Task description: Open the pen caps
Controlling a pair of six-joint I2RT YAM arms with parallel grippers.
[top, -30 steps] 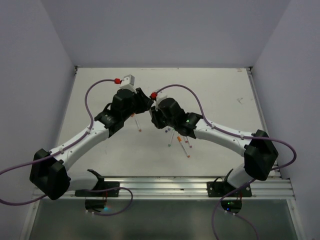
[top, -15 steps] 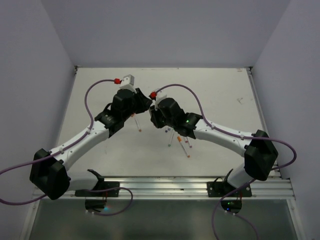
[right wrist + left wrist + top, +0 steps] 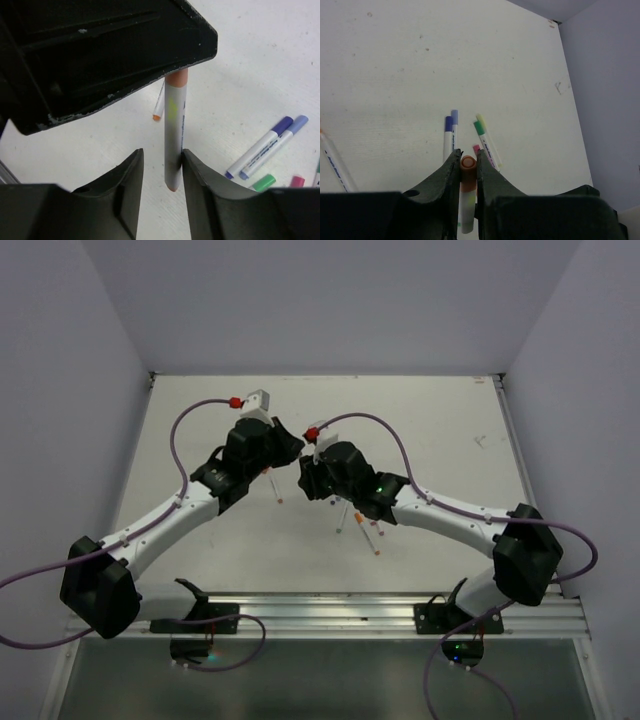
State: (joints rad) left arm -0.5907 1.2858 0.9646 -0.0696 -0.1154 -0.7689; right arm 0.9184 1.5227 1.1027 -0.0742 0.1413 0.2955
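Pen cap, orange, is clamped in the left gripper at lower centre of the left wrist view; right gripper stands apart around the white barrel.

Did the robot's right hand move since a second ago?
Yes. In the top view the right gripper has slid a little toward the near edge, closer to the loose pens lying on the table.
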